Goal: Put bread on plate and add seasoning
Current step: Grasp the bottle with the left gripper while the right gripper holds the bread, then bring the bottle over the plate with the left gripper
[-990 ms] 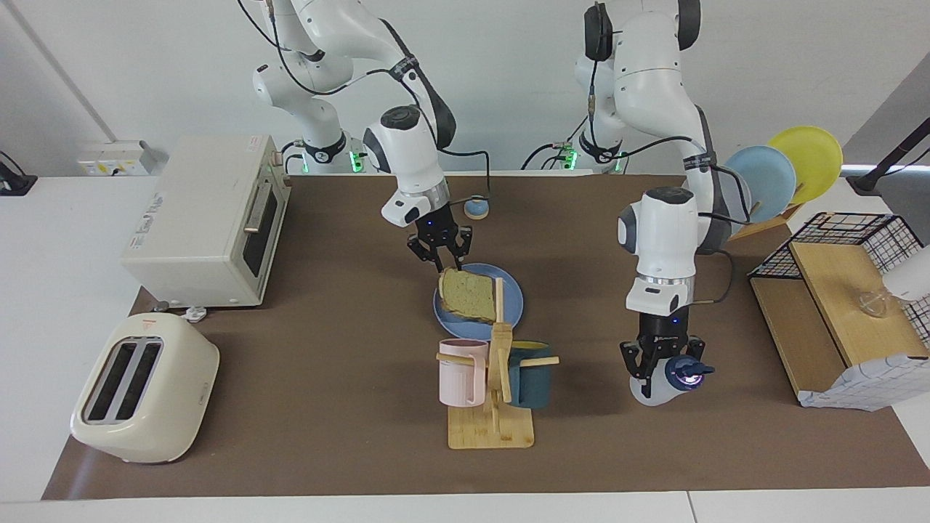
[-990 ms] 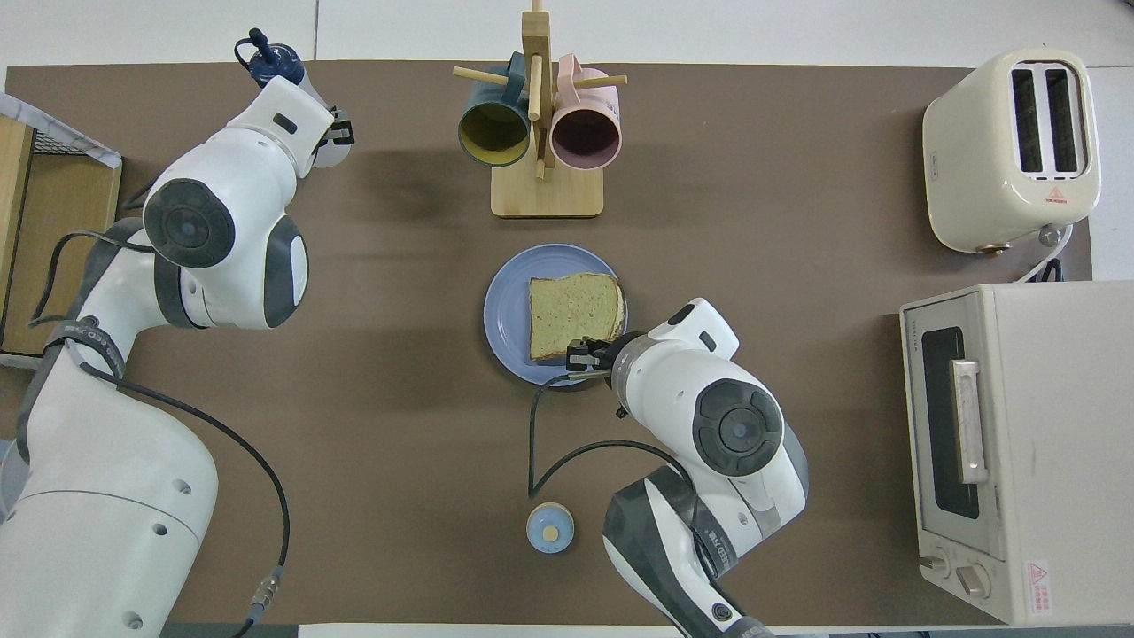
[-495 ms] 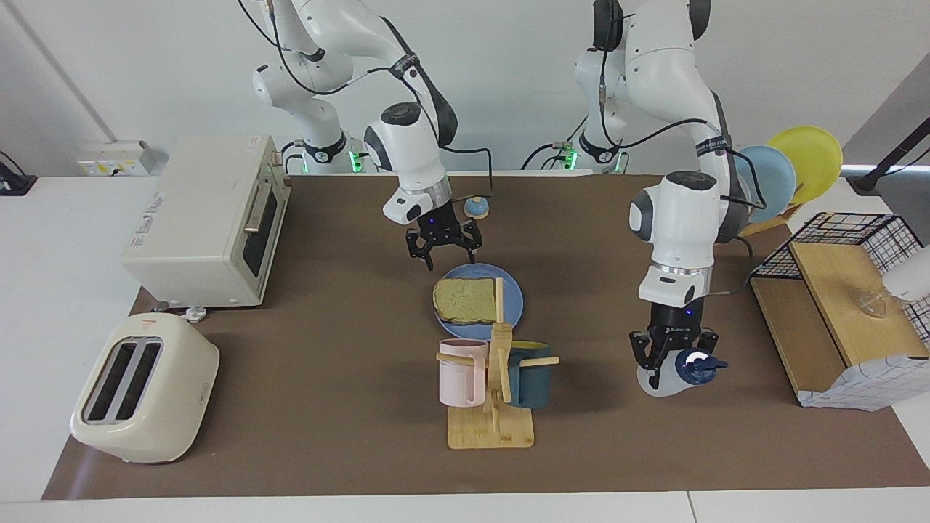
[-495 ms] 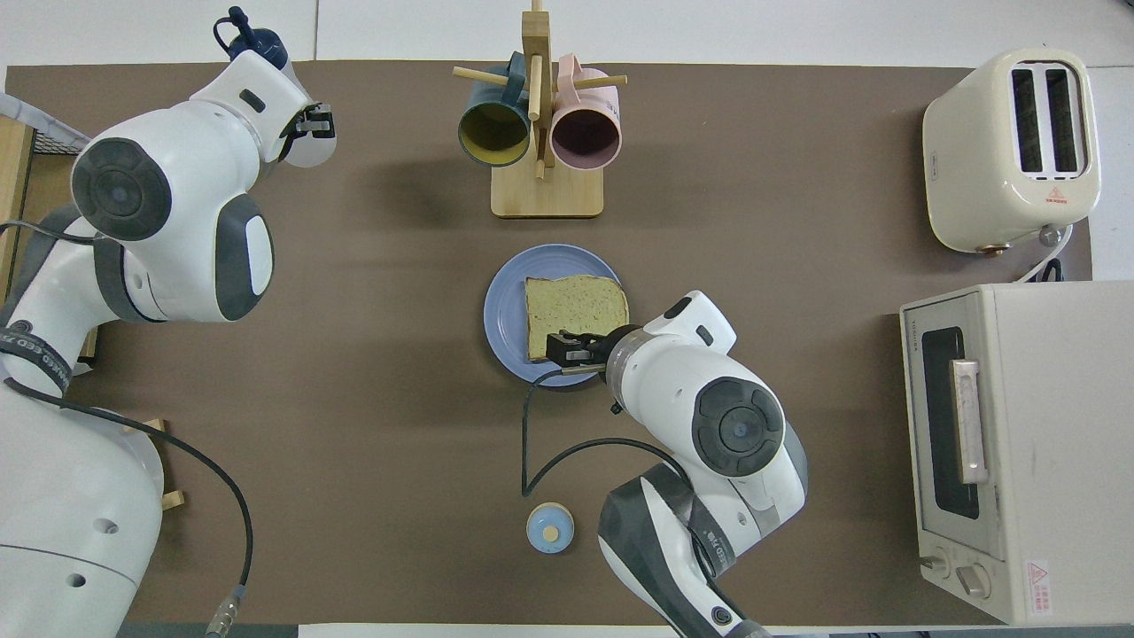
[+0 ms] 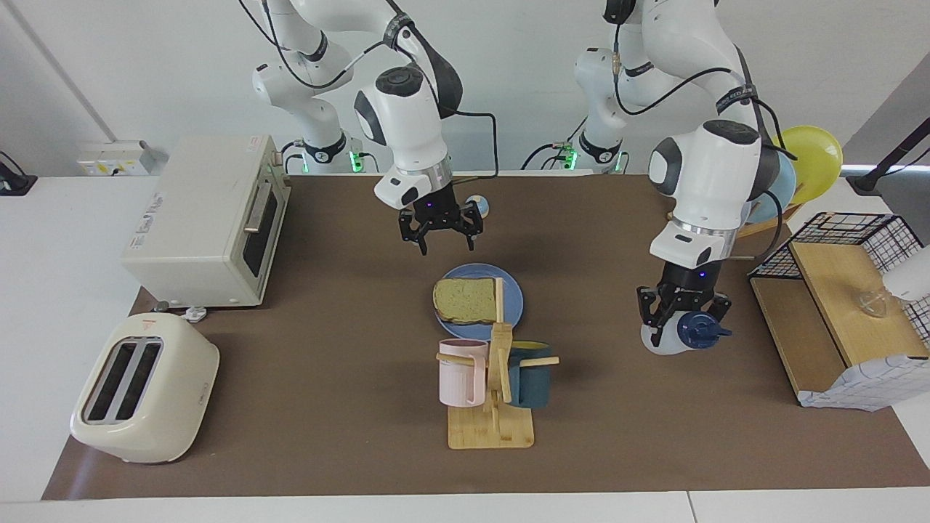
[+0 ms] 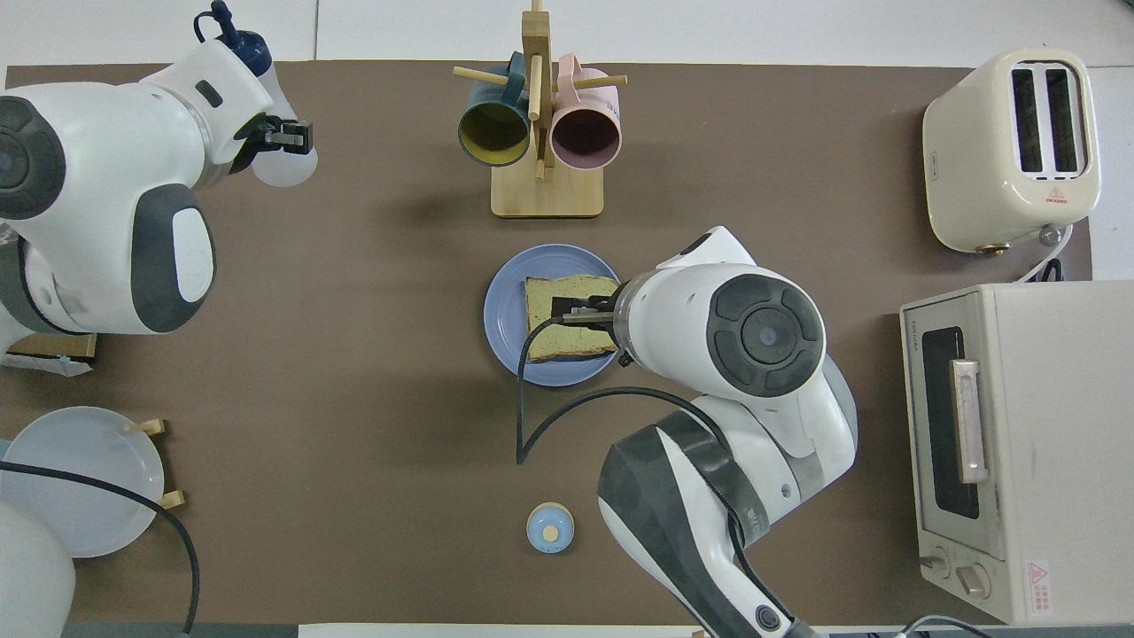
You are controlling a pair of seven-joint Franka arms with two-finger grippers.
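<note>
1. Facing view: bread [image 5: 465, 300] lies flat on the blue plate [image 5: 513, 300] mid-table, just nearer the robots than the mug rack [image 5: 492, 385] with its pink mug [image 5: 461, 372] and dark teal mug [image 5: 529, 375].
2. Right gripper [image 5: 440, 233] hangs in the air above the slice on the plate, fingers spread, holding nothing, clear of the bread.
3. Left gripper [image 5: 681, 318] is clamped on the seasoning bottle [image 5: 689, 335], lifted off the mat and tilted, navy cap pointing toward the wire basket shelf [image 5: 843, 305] at the left arm's end.
4. Small blue bell [image 5: 479, 206] sits near the robots, partly hidden by the right gripper.
5. Overhead view: bread [image 6: 554, 317] on the plate [image 6: 505, 310], right gripper [image 6: 578, 312] overlapping the slice from above.
6. Left gripper [image 6: 282, 142] grips the bottle [image 6: 266, 115], cap at the table's outer edge, toward the left arm's end from the rack [image 6: 542, 177].
7. Toaster [image 6: 1010, 146] and toaster oven [image 6: 1019, 447] sit at the right arm's end; bell [image 6: 549, 527] sits near the robots.
</note>
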